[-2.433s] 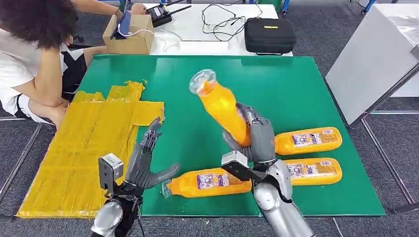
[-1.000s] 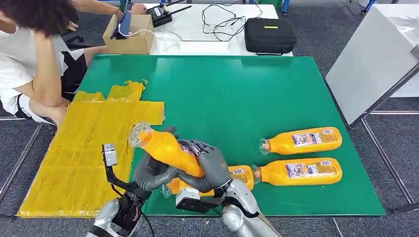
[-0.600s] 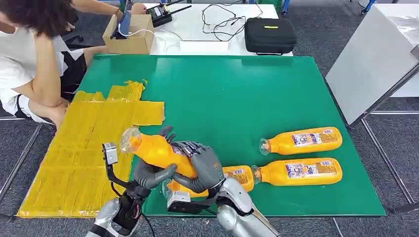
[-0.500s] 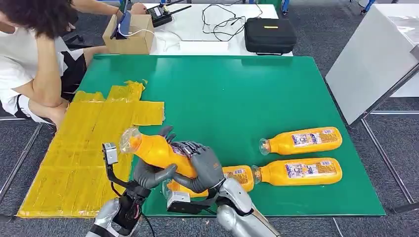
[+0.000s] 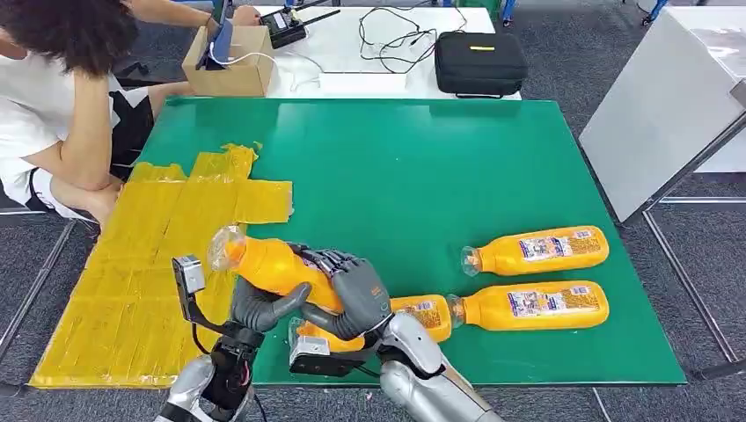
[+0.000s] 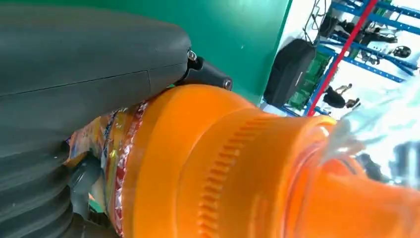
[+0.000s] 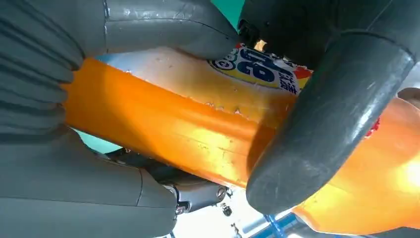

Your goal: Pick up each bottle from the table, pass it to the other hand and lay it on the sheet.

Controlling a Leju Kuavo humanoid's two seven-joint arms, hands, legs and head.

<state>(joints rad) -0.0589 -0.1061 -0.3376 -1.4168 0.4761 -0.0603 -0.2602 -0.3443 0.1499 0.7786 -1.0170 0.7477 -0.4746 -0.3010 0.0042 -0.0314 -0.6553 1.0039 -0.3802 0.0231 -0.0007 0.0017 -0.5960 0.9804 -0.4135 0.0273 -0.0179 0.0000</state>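
An orange bottle (image 5: 268, 265) with a clear cap hangs tilted over the table's front edge, cap toward the yellow sheet (image 5: 149, 255). My right hand (image 5: 354, 292) wraps its labelled lower body. My left hand (image 5: 259, 305) grips it from below, thumb across its middle. The left wrist view has the bottle's ribbed shoulder (image 6: 237, 163) close up beside my left hand (image 6: 89, 64). Grey fingers close round the label of the bottle (image 7: 173, 124) in the right wrist view, by my right hand (image 7: 34, 74). Three more orange bottles lie on the green table (image 5: 422, 176): one (image 5: 424, 313) partly under my hands, two others (image 5: 538, 249) (image 5: 532, 305) at the right.
A person (image 5: 62, 97) sits at the table's far left corner, beside the sheet. A cardboard box (image 5: 230, 66), cables and a black case (image 5: 480, 61) rest on the white table behind. A white panel (image 5: 660, 105) stands at the right.
My right hand brought the raised bottle down and left to my left hand, which closed round it. In the last half second the bottle edged slightly toward the sheet.
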